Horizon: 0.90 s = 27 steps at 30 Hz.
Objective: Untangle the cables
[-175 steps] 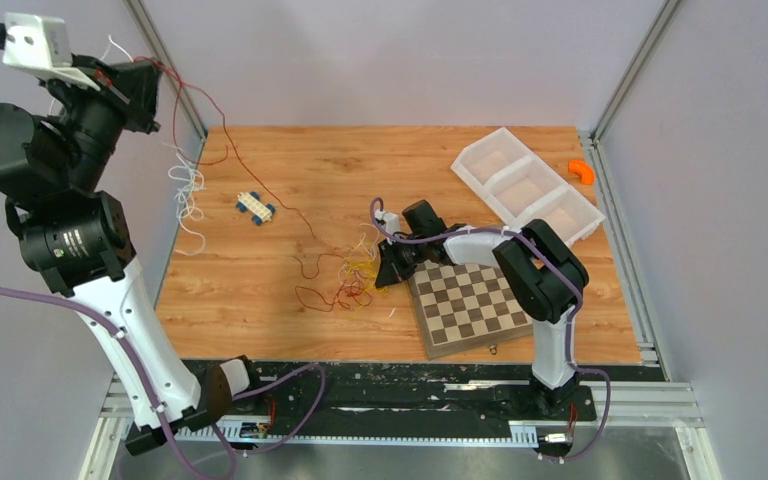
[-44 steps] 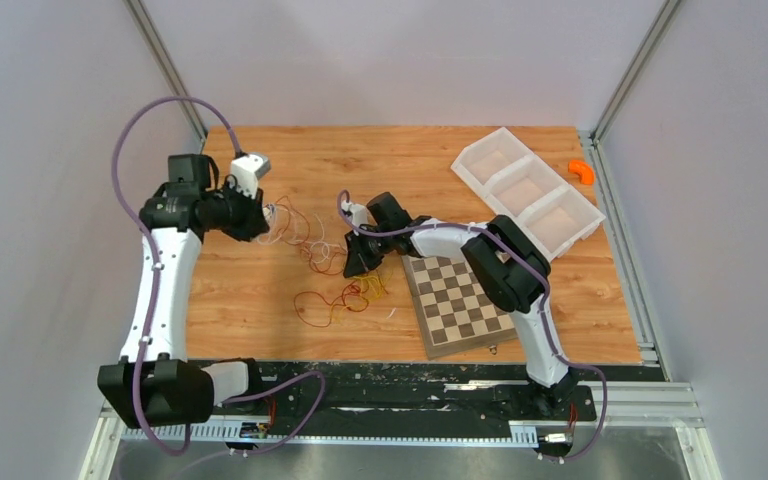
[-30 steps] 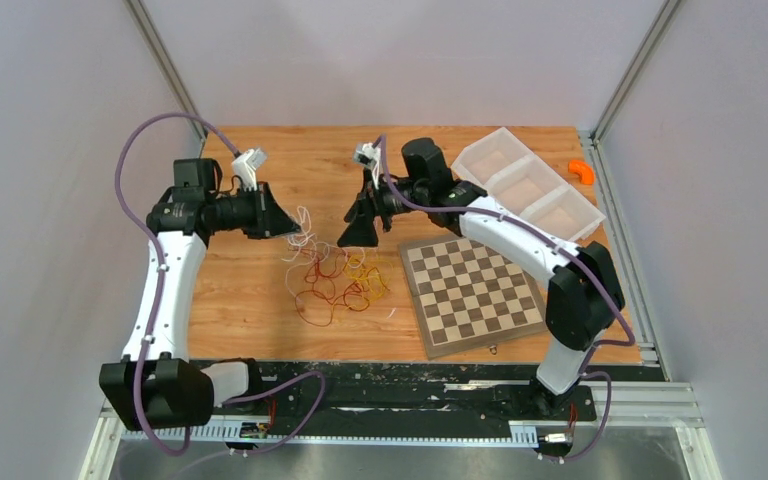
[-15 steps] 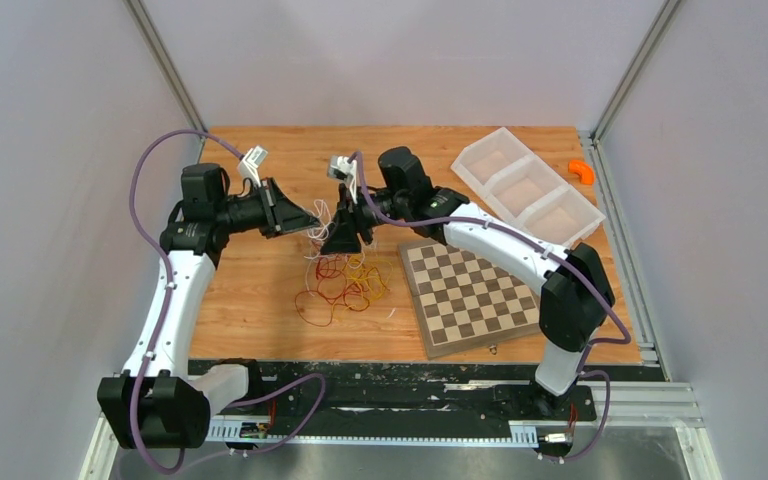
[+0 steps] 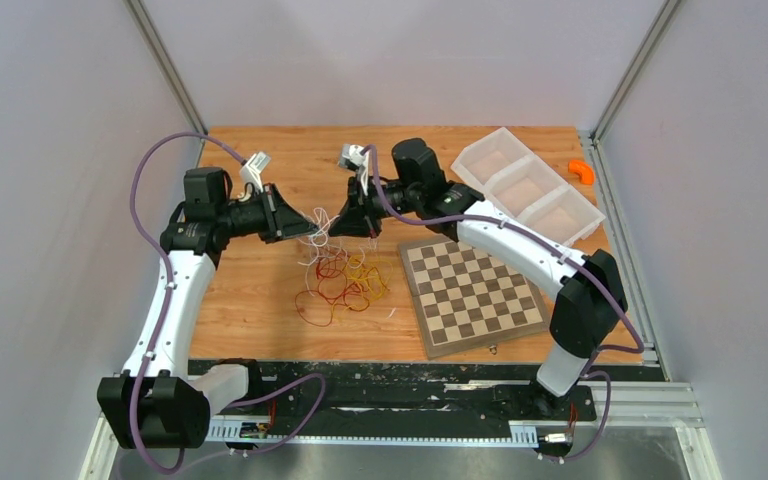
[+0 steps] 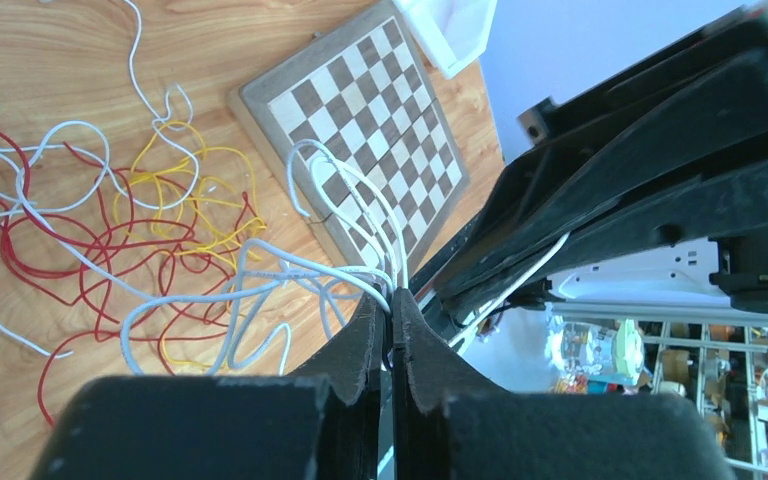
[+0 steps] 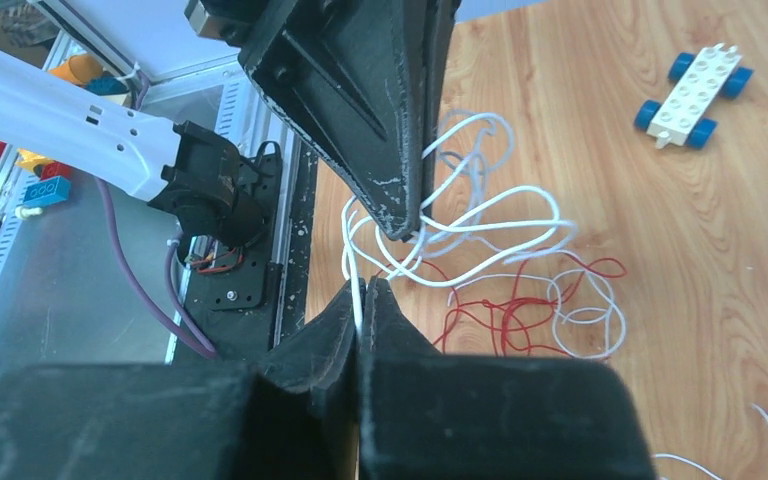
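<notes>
Top external view shows both grippers almost tip to tip above the wood, at about 10 o'clock from the chessboard [image 5: 470,295]. The left gripper [image 5: 305,222] has its jaws pressed together on loops of the white cable [image 6: 355,272]. The right gripper [image 5: 340,222] pinches a white strand just beside it. The rest of the cables [image 5: 345,285], red, yellow-orange and more white, lie knotted on the table at 6 o'clock from the grippers. With the two holds so near each other, pulling apart could likely cinch the white loops tighter around the red ones instead of freeing them. A thin strand may also slip from either pinch, or the fingers may knock together.
</notes>
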Motion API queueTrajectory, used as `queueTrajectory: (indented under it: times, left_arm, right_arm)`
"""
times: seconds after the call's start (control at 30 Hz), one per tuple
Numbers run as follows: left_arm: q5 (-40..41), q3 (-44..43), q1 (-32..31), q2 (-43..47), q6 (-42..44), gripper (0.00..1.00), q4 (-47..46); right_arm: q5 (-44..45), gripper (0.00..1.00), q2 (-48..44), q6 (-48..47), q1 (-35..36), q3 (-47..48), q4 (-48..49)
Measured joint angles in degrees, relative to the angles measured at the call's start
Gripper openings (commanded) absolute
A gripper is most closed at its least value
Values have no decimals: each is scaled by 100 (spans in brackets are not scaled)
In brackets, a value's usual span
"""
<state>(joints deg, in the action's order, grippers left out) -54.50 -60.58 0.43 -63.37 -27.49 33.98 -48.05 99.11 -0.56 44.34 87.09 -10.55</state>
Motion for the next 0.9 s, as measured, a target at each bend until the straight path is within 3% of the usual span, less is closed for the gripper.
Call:
queueTrajectory:
  times: [0.03, 0.07, 0.13, 0.17, 0.23, 0.43, 0.7, 0.9]
  left_arm:
    - [7, 0, 0, 0, 28, 3, 31]
    - [11, 0, 4, 2, 37, 1, 48]
    - [11, 0, 4, 7, 59, 0, 63]
    - [17, 0, 4, 11, 72, 0, 85]
    - [17, 0, 4, 11, 76, 0, 118]
    - [15, 0, 4, 11, 76, 0, 157]
    - [17, 0, -26, -26, 68, 0, 157]
    - [15, 0, -197, -44, 70, 0, 162]
  right_arm:
    - [0, 0, -50, -7, -39, 0, -7]
    - [2, 8, -98, -28, -81, 0, -13]
    - [9, 50, -181, -131, -144, -2, -46]
    - [11, 63, -219, -195, -157, 0, -85]
    - [37, 70, -275, -354, -173, 2, -199]
    - [291, 70, -302, -997, -55, 105, -614]
    - [765, 56, -258, -1974, 654, 629, -1023]
    - [1228, 52, -83, -2470, 901, 702, -1058]
